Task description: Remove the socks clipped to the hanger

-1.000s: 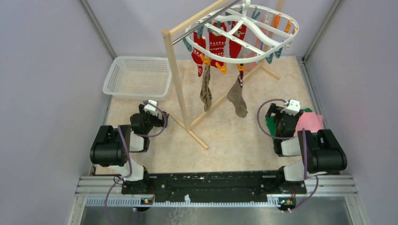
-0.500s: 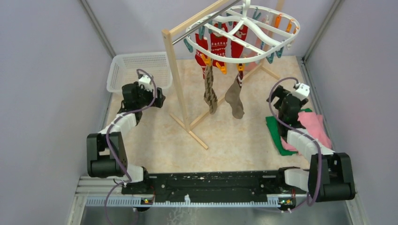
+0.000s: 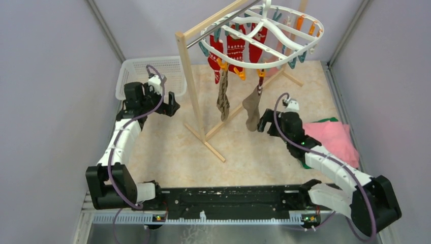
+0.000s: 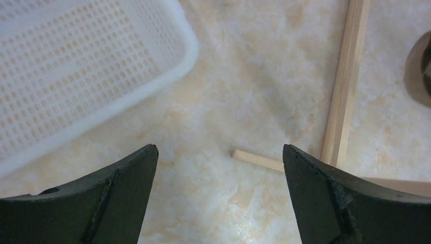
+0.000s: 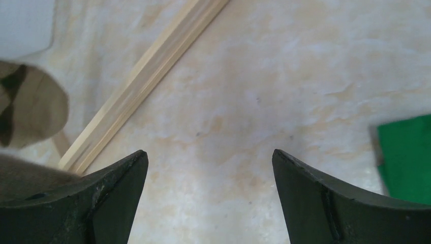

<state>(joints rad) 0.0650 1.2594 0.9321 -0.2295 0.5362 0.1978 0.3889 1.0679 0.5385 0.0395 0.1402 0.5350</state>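
Both grippers open and empty, socks all clipped to the hanger.

The left gripper (image 3: 171,103) (image 4: 218,152) has its fingers spread wide with nothing between them, and hangs over bare floor between the basket (image 3: 152,59) corner and the rack (image 3: 190,76) foot. The right gripper (image 3: 262,123) (image 5: 208,155) is just as wide open and holds nothing. The toe of a brown sock (image 3: 252,109) (image 5: 30,107) lies just beside its left finger; whether they touch cannot be told. The hanger (image 3: 254,64) hangs from the rack's bar. Red socks (image 3: 235,48) are clipped beneath the ring. Two brown socks dangle from the near orange clips, the other (image 3: 222,99) beside the rack post. A pink cloth (image 3: 333,140) lies by the right arm.
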